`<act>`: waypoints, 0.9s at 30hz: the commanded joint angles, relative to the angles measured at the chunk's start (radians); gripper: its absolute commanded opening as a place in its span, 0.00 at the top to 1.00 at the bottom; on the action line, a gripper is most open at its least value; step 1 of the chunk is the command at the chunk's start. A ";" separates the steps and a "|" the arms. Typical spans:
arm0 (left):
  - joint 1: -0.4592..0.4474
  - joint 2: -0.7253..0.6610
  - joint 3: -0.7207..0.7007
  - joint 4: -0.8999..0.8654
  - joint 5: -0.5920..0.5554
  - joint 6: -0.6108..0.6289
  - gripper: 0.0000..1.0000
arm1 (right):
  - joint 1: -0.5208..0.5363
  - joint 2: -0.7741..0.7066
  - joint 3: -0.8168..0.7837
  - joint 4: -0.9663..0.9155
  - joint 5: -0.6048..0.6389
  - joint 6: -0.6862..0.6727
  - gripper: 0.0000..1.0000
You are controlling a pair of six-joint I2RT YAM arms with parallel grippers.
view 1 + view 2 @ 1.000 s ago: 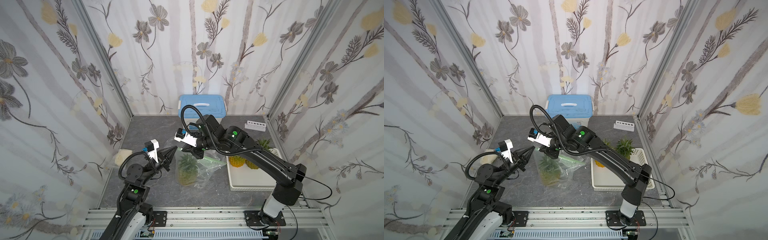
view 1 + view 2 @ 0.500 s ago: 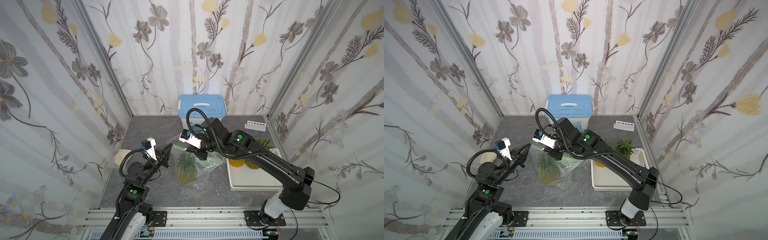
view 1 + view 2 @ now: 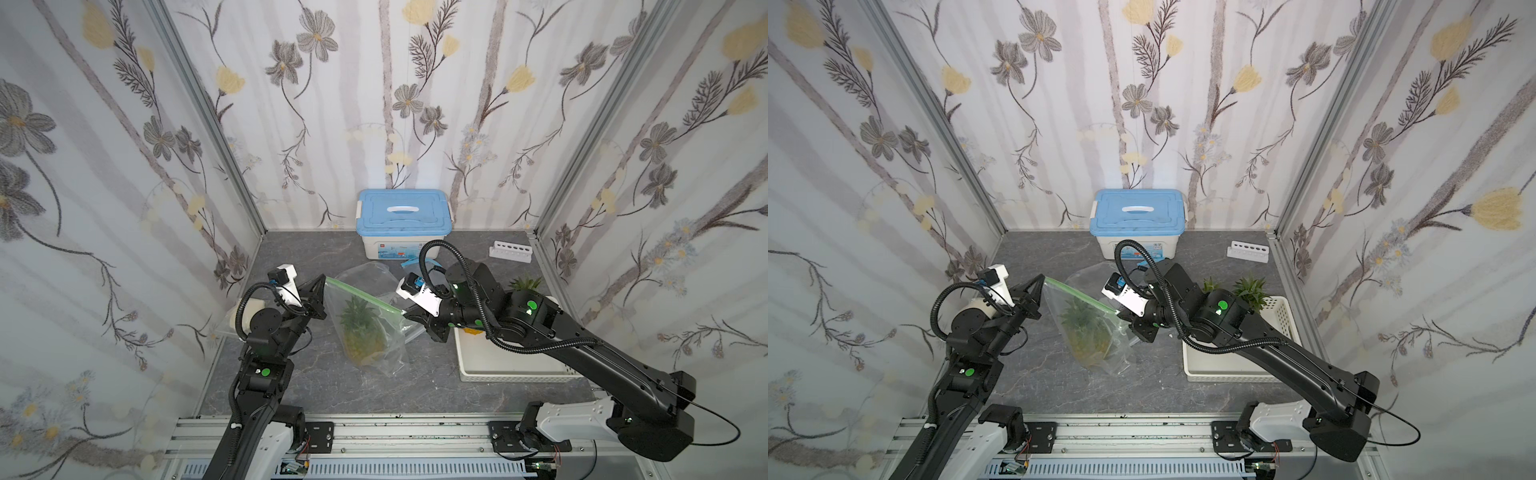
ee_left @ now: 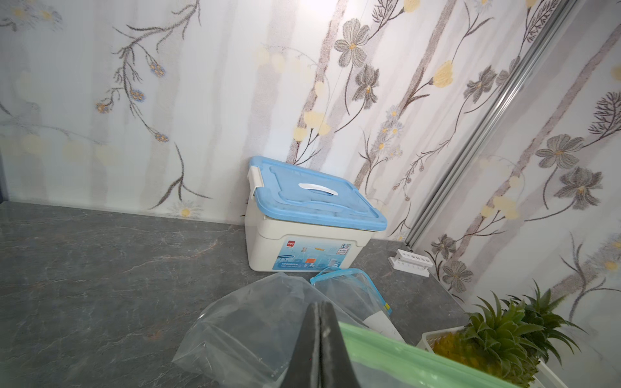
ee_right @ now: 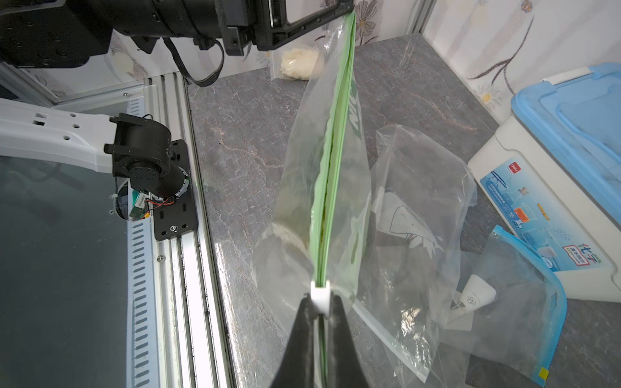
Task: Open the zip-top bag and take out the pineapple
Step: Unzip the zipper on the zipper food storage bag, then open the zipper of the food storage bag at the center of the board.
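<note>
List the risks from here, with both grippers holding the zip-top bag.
The right gripper pinches only the white slider; it may slip off, leaving the zip partly shut.
The left gripper holds the zip-top bag by just one end of its green strip; the pull, with the pineapple inside, may drag it free.
Loose empty bags lie close by and may snag.
</note>
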 commanded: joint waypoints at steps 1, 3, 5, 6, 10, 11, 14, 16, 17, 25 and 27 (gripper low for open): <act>0.014 0.018 0.030 0.084 -0.107 0.025 1.00 | 0.010 -0.052 -0.048 -0.004 0.019 0.070 0.98; 0.016 0.034 0.044 0.091 -0.099 0.027 1.00 | 0.016 -0.076 -0.073 -0.004 0.022 0.090 0.98; 0.016 0.047 0.044 0.112 -0.085 0.023 1.00 | 0.022 -0.092 -0.084 -0.001 0.018 0.104 0.93; 0.016 0.052 0.044 0.125 -0.074 0.015 1.00 | 0.023 -0.097 -0.085 0.002 0.018 0.108 0.90; 0.016 0.071 0.030 0.170 -0.053 -0.009 1.00 | 0.028 -0.101 -0.058 0.011 0.033 0.109 0.70; 0.016 0.071 0.021 0.185 -0.046 -0.014 1.00 | 0.028 -0.101 -0.045 0.016 0.038 0.106 0.64; 0.016 0.067 -0.011 0.255 0.007 -0.028 1.00 | 0.025 -0.086 0.008 0.056 0.049 0.091 0.56; 0.014 0.065 -0.036 0.318 0.050 -0.046 1.00 | 0.019 -0.037 0.081 0.058 0.048 0.081 0.55; 0.015 0.063 -0.048 0.347 0.068 -0.057 1.00 | 0.014 0.001 0.128 0.056 0.042 0.072 0.55; 0.003 0.005 -0.124 0.392 0.080 -0.064 1.00 | -0.027 0.338 0.405 0.010 0.036 -0.001 0.58; 0.002 -0.018 -0.130 0.371 0.083 -0.055 1.00 | -0.042 0.406 0.457 -0.007 0.016 -0.015 0.60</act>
